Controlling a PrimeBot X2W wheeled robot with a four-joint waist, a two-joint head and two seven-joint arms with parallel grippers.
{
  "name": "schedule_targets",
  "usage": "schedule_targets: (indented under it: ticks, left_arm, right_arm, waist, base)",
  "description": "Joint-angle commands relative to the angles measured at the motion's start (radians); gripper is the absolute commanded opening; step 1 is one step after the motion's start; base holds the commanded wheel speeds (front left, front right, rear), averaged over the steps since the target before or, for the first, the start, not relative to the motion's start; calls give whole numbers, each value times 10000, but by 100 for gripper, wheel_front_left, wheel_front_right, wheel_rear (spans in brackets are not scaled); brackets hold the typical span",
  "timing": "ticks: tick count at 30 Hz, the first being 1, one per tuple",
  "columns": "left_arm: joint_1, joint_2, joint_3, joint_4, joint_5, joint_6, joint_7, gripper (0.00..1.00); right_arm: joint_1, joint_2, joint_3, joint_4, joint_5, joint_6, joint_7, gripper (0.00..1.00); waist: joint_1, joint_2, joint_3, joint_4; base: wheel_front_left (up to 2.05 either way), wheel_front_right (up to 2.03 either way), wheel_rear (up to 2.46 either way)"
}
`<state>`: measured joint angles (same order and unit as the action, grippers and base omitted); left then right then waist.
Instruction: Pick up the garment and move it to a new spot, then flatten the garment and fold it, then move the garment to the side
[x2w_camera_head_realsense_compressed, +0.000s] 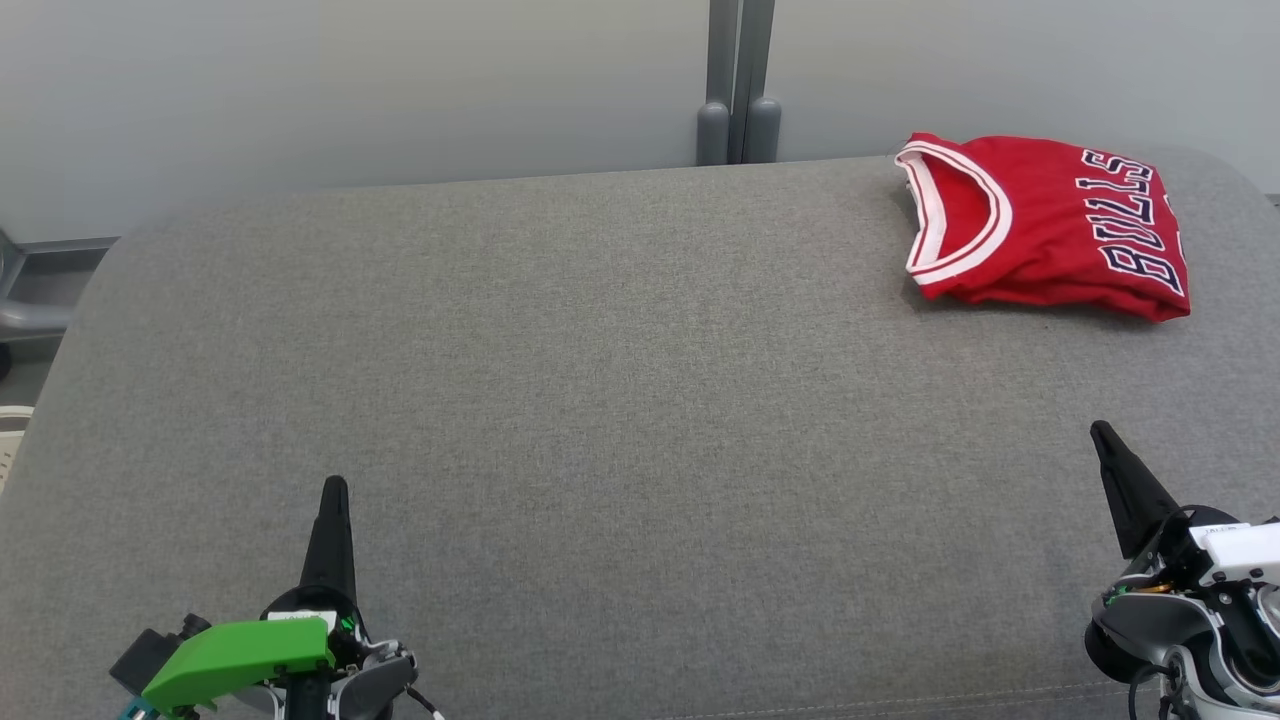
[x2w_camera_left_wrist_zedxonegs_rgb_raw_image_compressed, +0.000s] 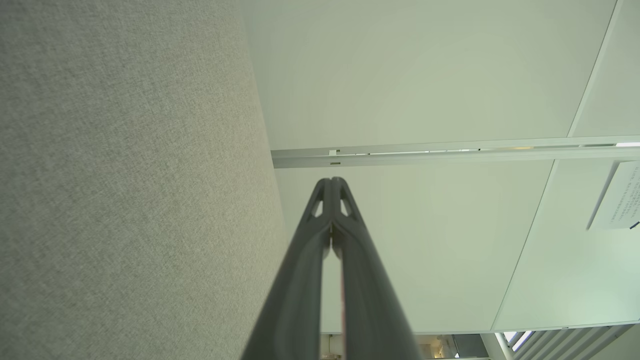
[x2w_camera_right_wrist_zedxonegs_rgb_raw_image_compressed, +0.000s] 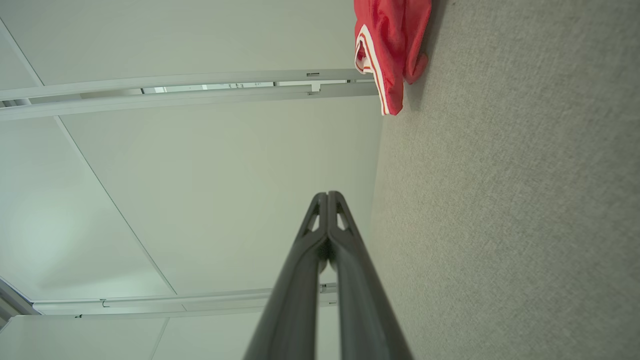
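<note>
Folded red white-trimmed jersey (x2w_camera_head_realsense_compressed: 1050, 235) lying at far right corner of grey fabric surface (x2w_camera_head_realsense_compressed: 600, 380), straight ahead of right gripper (x2w_camera_head_realsense_compressed: 1102, 432); left gripper (x2w_camera_head_realsense_compressed: 335, 487) well apart; both clenched, empty

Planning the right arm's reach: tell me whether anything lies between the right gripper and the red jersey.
Nothing visible does: just grey cushion lies between the right gripper and the red jersey.

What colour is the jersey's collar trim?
Collar trim: white with a red stripe; clearest in the head view.

Office, perhaps, pale partition panels (x2w_camera_head_realsense_compressed: 350, 90), grey upholstery (x2w_camera_head_realsense_compressed: 600, 400)
</note>
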<state>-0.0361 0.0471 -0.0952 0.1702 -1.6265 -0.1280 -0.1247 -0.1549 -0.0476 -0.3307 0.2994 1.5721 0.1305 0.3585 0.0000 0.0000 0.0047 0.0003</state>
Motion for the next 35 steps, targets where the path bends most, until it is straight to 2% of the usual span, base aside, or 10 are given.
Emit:
schedule_targets:
  ticks: [1,35]
  left_arm:
    - [-141,59,8,-9,-34,-51,-13,0]
    - [-140,59,7,-10,-35,-51,-14,0]
  right_arm:
    - [-84,-49,-14,14,21,4,21,0]
    - [-84,-49,-13,14,22,4,14,0]
  waist:
    - [0,0,0,0]
    - [0,0,0,0]
  base:
    - [0,0,0]
    - [0,0,0]
